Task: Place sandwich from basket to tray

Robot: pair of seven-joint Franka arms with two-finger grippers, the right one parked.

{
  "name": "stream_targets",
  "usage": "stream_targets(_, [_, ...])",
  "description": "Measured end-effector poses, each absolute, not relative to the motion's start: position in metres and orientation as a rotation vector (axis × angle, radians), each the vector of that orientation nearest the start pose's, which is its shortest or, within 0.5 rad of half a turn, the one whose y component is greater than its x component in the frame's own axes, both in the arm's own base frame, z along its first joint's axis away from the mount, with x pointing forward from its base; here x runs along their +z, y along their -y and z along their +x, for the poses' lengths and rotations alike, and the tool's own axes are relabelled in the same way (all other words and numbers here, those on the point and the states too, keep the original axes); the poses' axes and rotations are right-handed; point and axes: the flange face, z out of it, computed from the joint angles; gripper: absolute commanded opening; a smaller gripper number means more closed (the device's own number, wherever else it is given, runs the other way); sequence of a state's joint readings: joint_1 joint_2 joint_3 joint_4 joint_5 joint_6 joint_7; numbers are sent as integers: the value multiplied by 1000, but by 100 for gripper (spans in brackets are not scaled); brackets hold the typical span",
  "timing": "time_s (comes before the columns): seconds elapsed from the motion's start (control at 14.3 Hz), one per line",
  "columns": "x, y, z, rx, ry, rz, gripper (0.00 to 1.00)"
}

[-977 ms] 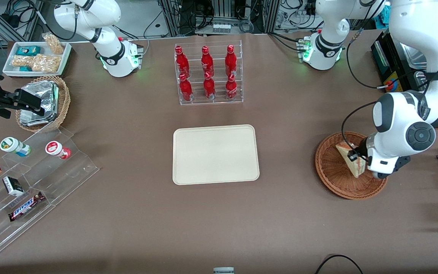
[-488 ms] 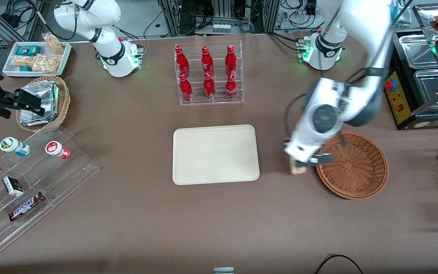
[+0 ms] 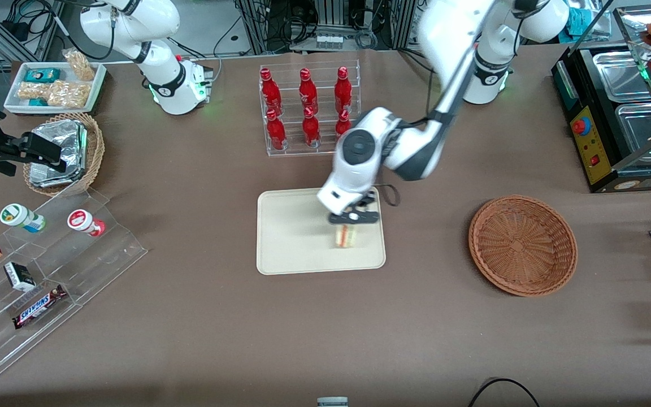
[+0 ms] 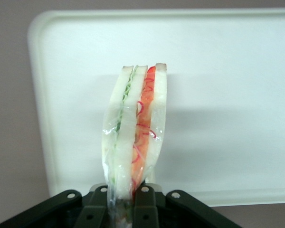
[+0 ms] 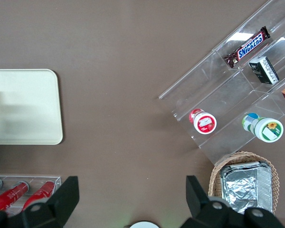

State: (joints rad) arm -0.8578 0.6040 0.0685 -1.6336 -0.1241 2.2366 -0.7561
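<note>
Hung over the tray (image 3: 286,226) with the hand (image 3: 352,217) clamped tight on the wrapped sandwich (image 4: 134,137), well apart from the emptied basket (image 3: 522,245).

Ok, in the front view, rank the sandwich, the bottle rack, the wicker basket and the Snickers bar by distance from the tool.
1. Sandwich: clamped in the tool, over the tray.
2. Bottle rack: farther from the camera.
3. Basket: toward the working arm's end.
4. Snickers bar: toward the parked arm's end.

Sandwich (image 3: 346,236) sharp — end effector (image 4: 126,195) edge-cropped.
</note>
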Motion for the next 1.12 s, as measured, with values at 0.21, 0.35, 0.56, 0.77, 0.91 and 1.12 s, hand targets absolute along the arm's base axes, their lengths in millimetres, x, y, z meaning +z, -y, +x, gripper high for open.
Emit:
stream_targets(0.21, [251,528,472,47,86,-3186,7])
stream_targets(0.35, [243,533,475,31,122,-3174,7])
stream_targets(0.56, [241,534,481,-4,194,-3158,8])
stream_targets(0.77, [240,536,484,-13,232,-3158,100])
stream_targets(0.91, [235,536,483,-8,248,-3151,100])
stream_targets(1.12, [242,542,482,-24,239,-3161,100])
